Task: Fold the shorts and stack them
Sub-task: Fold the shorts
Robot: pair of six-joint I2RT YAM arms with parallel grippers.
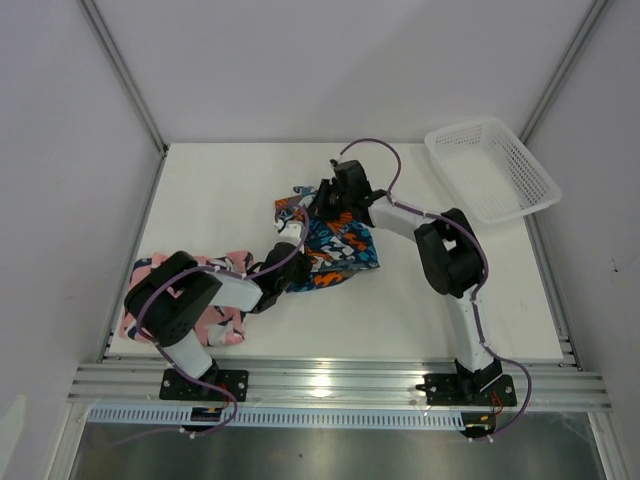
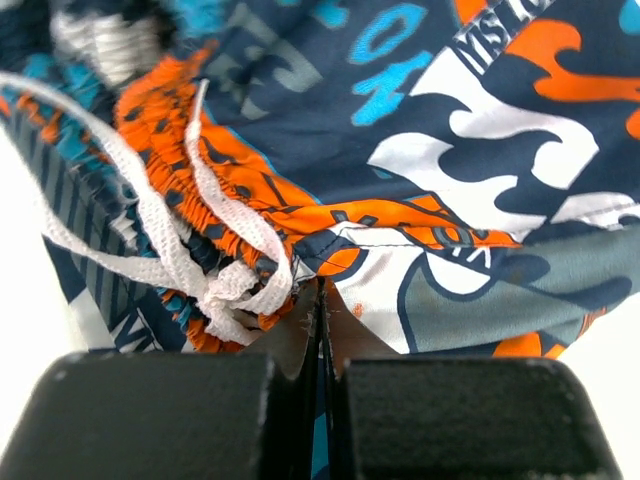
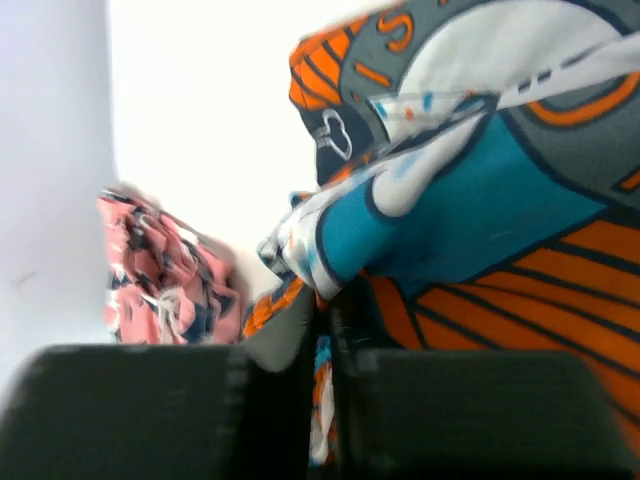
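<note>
Far left first: the pink shorts [image 1: 230, 325] lie in a rumpled heap at the lower left of the overhead view, half hidden under the left arm. No fold there that I can see. I'd call them untouched.

Moving to the centre, the patterned shorts [image 1: 345, 250] are bunched on the table [image 1: 240, 180], and both arms are on them. The left pincer [image 2: 320, 300] is clamped tight, jaws pressed together on a pinch of fabric right by the orange elastic waistband, the white drawstring [image 2: 170, 250] trailing just beside it. The right pincer [image 3: 325, 315], at the upper edge of the garment, is squeezed down too, with a fold of blue-and-orange cloth nipped between its jaws.

So two corners are gripped. To my eye, this is the start of spreading or folding the first pair, with nothing flat or neat yet.

Upper right, the white basket [image 1: 490, 170] sits at the table's corner, well apart from the action.

What's left, as I judge it: this fold, the pink pair, then the stacking. Early days.
</note>
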